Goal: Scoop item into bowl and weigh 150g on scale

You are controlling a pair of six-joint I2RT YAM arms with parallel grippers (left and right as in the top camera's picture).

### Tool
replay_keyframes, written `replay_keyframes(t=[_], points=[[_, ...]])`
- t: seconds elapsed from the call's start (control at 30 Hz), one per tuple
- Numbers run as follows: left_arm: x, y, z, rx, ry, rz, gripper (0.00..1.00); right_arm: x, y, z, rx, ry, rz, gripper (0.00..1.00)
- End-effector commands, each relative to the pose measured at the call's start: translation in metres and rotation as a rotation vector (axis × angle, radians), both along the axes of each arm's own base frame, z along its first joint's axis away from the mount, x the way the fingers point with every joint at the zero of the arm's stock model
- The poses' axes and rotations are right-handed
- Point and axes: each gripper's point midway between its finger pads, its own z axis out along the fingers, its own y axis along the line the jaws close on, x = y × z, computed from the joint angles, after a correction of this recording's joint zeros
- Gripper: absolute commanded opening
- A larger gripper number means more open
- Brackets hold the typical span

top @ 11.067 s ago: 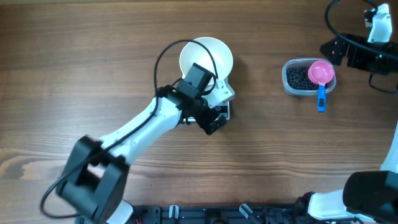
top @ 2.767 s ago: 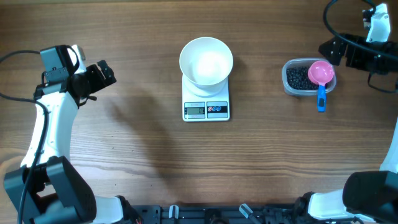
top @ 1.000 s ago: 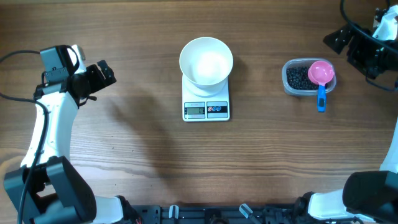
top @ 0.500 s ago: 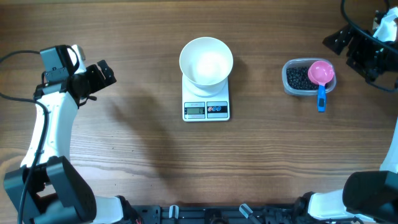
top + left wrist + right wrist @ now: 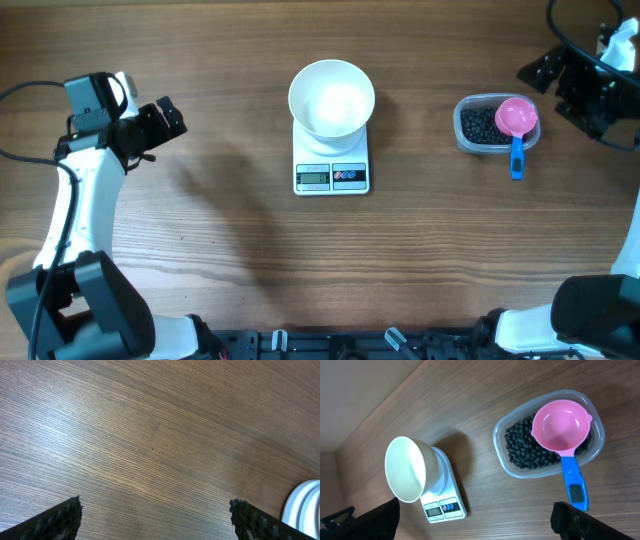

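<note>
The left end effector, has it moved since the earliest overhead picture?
Yes. The left end effector moved leftward: earlier it was over the front of the scale, and now it is far to the left of the scale, apart from it.

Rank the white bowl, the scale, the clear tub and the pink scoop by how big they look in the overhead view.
1. The white bowl and the scale: about alike; the bowl hides part of the scale and sits nearer the camera, so unranked.
2. The clear tub.
3. The pink scoop.

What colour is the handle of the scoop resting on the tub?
Blue, below a pink cup. The scoop shows best in the right wrist view.
</note>
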Motion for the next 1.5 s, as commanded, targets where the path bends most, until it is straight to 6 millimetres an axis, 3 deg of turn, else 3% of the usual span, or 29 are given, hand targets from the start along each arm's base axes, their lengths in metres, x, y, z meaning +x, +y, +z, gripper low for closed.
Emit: replay_keyframes(t=[0.0,0.3,0.63,1.0,1.4,1.47], points=[[0.000,0.003,0.009,0.031,-0.021,-0.010,1.00,-0.003,0.001,-0.008,0.007,0.037,-0.007,1.00],[0.000,0.003,0.009,0.031,-0.021,-0.010,1.00,-0.011,0.000,0.008,0.063,0.042,-0.036,1.00],[0.000,0.003,0.009,0.031,-0.021,-0.010,1.00,-0.054,-0.012,-0.005,0.115,0.202,-0.082,1.00],[0.000,0.003,0.009,0.031,-0.021,-0.010,1.00,-0.053,-0.013,-0.006,0.114,0.203,-0.084,1.00],[0.000,0.003,0.009,0.031,-0.021,-0.010,1.00,-0.037,-0.020,-0.001,0.091,0.134,-0.103,1.00],[0.000,0.003,0.009,0.031,-0.021,-0.010,1.00,-0.040,-0.015,-0.001,0.131,0.158,-0.122,0.89]])
